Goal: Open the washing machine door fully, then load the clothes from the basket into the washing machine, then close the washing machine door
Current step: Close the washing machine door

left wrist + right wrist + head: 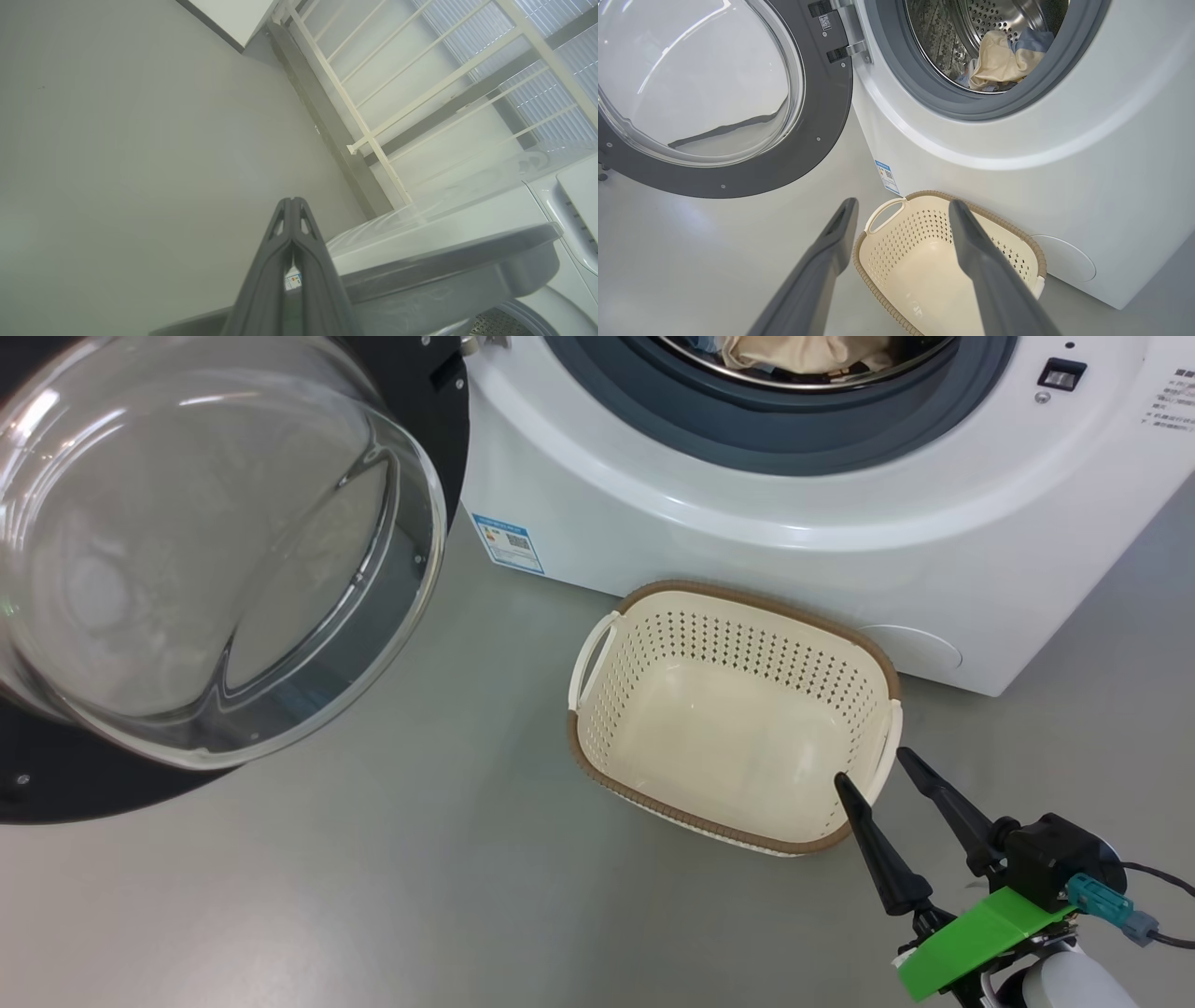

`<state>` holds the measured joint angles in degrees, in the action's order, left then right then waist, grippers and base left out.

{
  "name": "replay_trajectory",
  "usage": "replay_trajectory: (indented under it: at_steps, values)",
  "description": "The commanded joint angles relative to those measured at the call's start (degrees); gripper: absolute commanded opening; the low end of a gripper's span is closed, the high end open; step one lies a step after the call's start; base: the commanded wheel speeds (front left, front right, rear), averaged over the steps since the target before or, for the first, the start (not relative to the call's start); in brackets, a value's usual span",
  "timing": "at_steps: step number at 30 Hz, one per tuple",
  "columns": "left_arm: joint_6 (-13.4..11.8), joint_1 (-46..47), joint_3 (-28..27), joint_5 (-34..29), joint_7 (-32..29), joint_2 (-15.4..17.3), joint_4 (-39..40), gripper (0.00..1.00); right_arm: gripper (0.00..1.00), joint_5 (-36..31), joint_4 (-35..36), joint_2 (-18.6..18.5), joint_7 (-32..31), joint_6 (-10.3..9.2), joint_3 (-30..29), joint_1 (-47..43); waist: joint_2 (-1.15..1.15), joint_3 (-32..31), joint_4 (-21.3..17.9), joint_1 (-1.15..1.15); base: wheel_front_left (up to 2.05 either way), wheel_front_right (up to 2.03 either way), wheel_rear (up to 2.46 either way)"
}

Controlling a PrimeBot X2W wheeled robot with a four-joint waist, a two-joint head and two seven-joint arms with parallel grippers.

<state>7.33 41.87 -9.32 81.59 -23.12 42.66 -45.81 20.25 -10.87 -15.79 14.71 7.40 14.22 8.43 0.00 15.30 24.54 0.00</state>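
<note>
Loading done, one step left: the clothes (803,353), cream and light blue, lie inside the washing machine (747,523), and the basket (747,602) stands empty on the floor (420,896) just in front of it. The washing machine door (215,551) hangs wide open to the robot's left, its glass bowl towards the head camera. The left gripper (292,205), fingers pressed together on nothing, sits close by the door's grey rim in the left wrist view; whether it touches cannot be told. The right gripper (872,766), jaws spread wide and empty, hovers over the basket's near right corner. The closing push looks best made with those shut left fingers on the door's outer face, near the edge farthest from the hinge (852,46), following the arc steadily rather than shoving. No cloth appears to lie across the seal (840,439) where it is visible. The right arm should keep out of the door's sweep, and a firm last press should seat the door.
</note>
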Motion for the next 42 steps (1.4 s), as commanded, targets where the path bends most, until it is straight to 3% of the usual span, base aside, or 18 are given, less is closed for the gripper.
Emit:
replay_trajectory:
  at_steps: [1, 24, 42]
  values:
    - [0.15, 2.09, -1.11, 1.05, -1.94, 5.13, 0.21, 0.00, 1.00, -0.56, 1.30, -0.28, 0.29, 0.09, 1.52, 0.91, 0.00, 0.30, 0.03, 0.00, 0.00, 0.00, 0.00]
    - [0.15, -0.24, 1.45, 5.38, -13.19, 2.03, 0.91, 0.00, 1.00, -0.53, 1.09, -0.53, 0.29, 0.09, 1.24, 1.08, 0.00, 0.19, -0.22, 0.00, 0.00, 0.00, 0.00]
    - [0.15, -8.14, 3.66, 9.89, -27.97, 2.37, 12.87, 0.00, 1.00, -0.18, 0.88, 1.47, 0.29, 0.09, -0.15, -2.25, 0.00, -5.90, 0.11, 0.00, 0.00, 0.00, 0.00]
